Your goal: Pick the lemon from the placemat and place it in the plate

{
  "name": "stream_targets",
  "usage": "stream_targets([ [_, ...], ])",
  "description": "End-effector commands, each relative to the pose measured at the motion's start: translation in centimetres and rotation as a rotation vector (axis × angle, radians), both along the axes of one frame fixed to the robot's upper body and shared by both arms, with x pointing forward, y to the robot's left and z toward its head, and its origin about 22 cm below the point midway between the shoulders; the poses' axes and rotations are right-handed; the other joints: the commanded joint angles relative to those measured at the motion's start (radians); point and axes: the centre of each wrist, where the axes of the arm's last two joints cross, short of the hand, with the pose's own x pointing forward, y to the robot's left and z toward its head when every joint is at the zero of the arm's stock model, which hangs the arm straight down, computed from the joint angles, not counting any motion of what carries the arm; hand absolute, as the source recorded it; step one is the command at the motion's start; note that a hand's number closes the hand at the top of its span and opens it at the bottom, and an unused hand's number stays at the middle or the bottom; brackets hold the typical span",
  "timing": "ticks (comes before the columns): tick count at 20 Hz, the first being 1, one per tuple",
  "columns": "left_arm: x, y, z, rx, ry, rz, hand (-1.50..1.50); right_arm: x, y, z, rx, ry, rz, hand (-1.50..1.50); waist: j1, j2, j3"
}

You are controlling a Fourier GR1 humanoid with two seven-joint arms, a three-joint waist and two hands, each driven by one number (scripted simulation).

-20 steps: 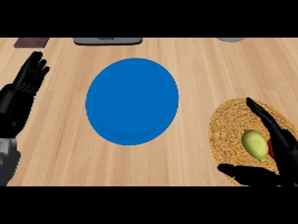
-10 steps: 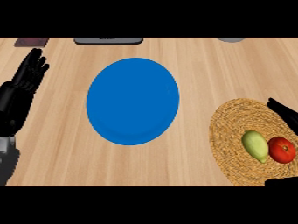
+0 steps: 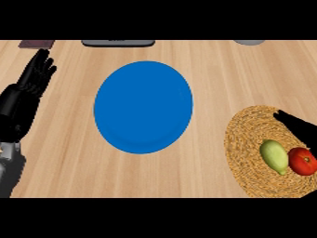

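Yellow-green lemon (image 3: 273, 156) lies on the placemat (image 3: 247, 139), not yet picked. My right hand (image 3: 310, 132) is near; I cannot tell its fingers. Blue plate (image 3: 143, 106) waits.

The worktop (image 3: 64, 167) was pale wood with lengthwise grain. A blue plate (image 3: 143, 107) lay at its middle and a round woven placemat (image 3: 247, 153) at the right edge. Three objects, cut off, sat along the far edge.

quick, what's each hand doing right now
Left hand: open, fingers straight, resting at the view's left, holding nothing.
Right hand: over the woven placemat, mostly out of view; cannot be told.
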Motion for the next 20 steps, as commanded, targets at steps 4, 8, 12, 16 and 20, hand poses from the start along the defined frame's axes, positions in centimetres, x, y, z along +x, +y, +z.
stream_targets([
  [4, -0.1, 0.7, -0.8, -0.007, 0.013, 0.001, 0.00, 1.7, 1.0, -1.9, -0.104, 0.022, -0.082, -1.50, 0.002, 0.000, 0.001],
  [8, 1.4, 1.1, -0.7, -0.003, 0.017, -0.024, 0.00, 2.4, -1.1, -3.2, -0.143, 0.091, -0.107, -1.50, -0.005, 0.001, 0.001],
  [12, -0.1, -0.2, -1.1, -0.007, 0.004, -0.001, 0.00, 4.2, 1.1, -5.4, -0.147, 0.103, -0.133, -1.50, 0.004, 0.001, 0.002],
  [16, -0.6, -0.9, -0.7, -0.008, 0.001, 0.000, 0.00, 3.1, 0.5, -6.1, -0.155, 0.122, -0.129, -1.50, -0.002, -0.001, 0.002],
  [20, -1.0, 1.1, -0.3, 0.009, -0.005, 0.004, 0.00, 4.1, -0.4, -8.4, -0.137, 0.157, -0.107, -1.50, 0.000, 0.000, 0.002],
])
